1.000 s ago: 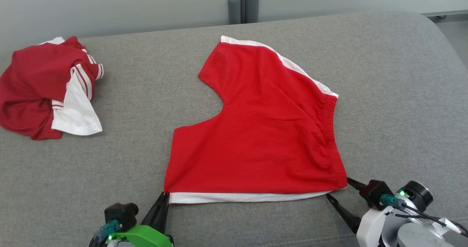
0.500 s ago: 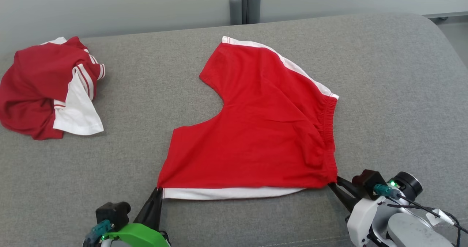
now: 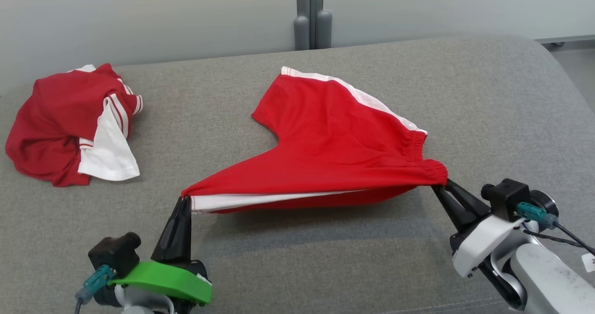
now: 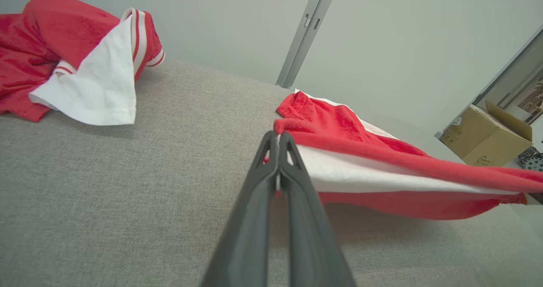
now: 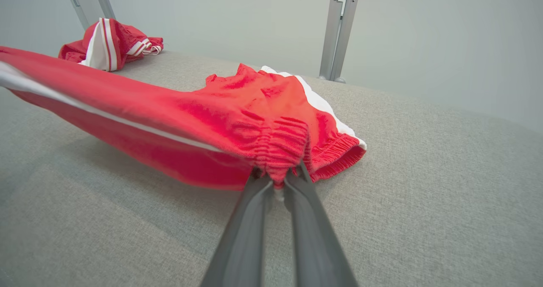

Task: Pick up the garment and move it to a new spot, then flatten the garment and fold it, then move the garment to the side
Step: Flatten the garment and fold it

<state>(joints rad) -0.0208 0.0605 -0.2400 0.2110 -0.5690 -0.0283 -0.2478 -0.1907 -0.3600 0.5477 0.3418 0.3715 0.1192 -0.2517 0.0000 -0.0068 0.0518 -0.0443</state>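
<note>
Head view: red shorts [image 3: 339,142] sit mid grey cushion [image 3: 488,95], near edge raised. Left pincer [image 3: 185,201] grips the hem corner at 7 o'clock and right pincer [image 3: 440,183] grips the waistband at 4 o'clock. Crumpled red garment [image 3: 69,123] lies at 10 o'clock.

Left gripper [image 3: 184,200] has dark fingers [image 3: 174,235] and a green mount [image 3: 162,280]; right gripper [image 3: 440,187] has white housing [image 3: 479,244], teal plug [image 3: 530,209], black cable [image 3: 574,239].

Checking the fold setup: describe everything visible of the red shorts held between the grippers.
The red shorts look like soft knit, with white side stripes and a gathered elastic waistband. The left gripper pinches a hem corner, the right gripper the waistband; the near edge hangs lifted, the far leg rests on the grey cushion.
</note>
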